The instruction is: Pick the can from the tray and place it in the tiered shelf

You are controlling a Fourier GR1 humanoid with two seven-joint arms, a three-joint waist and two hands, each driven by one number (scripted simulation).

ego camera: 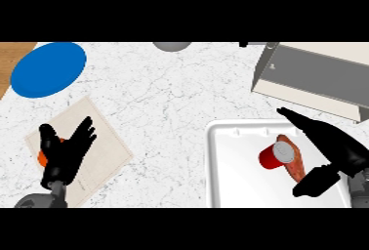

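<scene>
The table (173,93) is showing white marble with fine grey veins, and a bright blue plate (49,68) is sitting at the upper left of the frame. At lower left a beige mat (101,146) is lying under a black hand (65,151), with something orange (43,157) peeking out. At lower right a white tray (238,180) is carrying a red can (277,154) with a grey top.

We find a white marble-patterned counter (173,102) with fine grey veining filling nearly the whole frame. At the upper left corner of the frame we note a strip of brown wooden surface (13,56) beyond the counter's edge. A round blue plate (49,68) lies at the upper left, overlapping that edge. A beige mat (101,141) with a thin dark border lies tilted at the lower left. At the top centre we record a grey rounded object (172,46), cut off by the frame; we cannot identify it. Lighting is even, with only faint shadows. No walls, floor or windows fall within view.
</scene>
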